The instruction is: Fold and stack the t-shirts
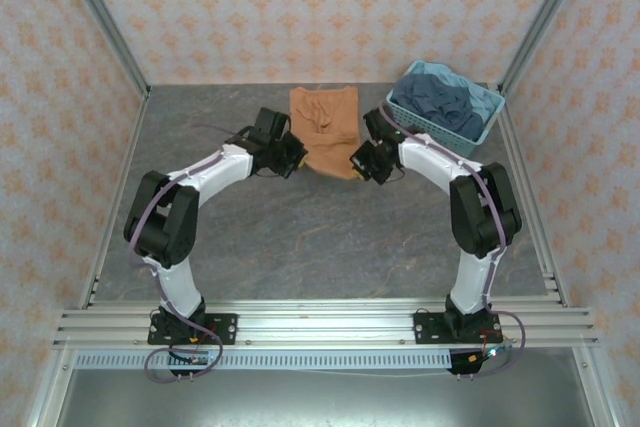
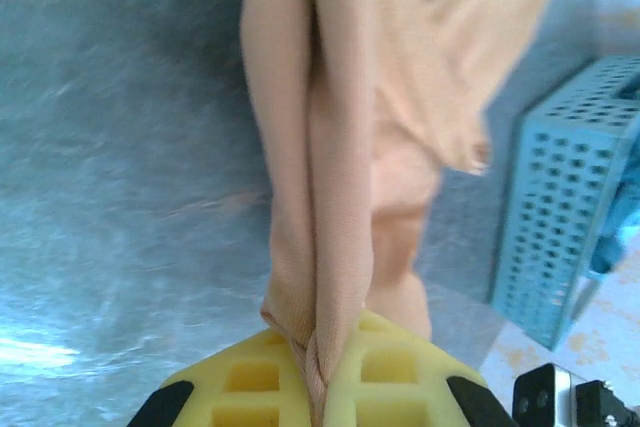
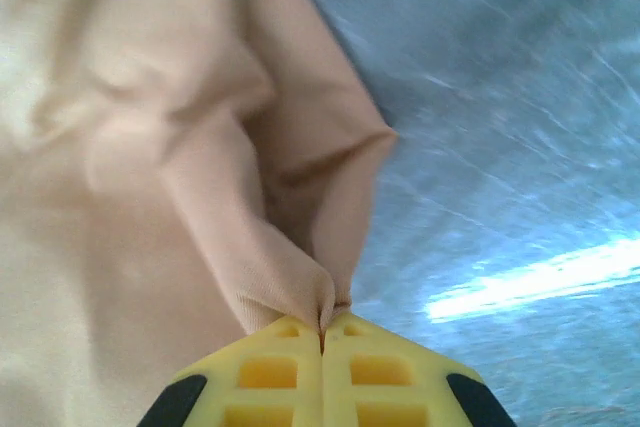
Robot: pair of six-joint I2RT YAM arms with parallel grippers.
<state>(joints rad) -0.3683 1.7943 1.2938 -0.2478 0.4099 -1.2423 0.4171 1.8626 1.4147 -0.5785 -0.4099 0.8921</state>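
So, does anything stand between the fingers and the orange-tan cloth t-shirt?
Nothing visible does: the left fingers and the right fingers are each shut directly on the near edge of the orange-tan cloth t-shirt.

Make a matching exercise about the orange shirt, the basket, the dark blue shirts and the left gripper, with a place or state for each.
Things:
1. orange shirt
2. basket
3. dark blue shirts
4. left gripper

Place or state:
a. inside the basket
b. shut on the orange shirt
c. far right corner of the table
d. far middle of the table

Pairs: 1-d, 2-c, 3-a, 4-b
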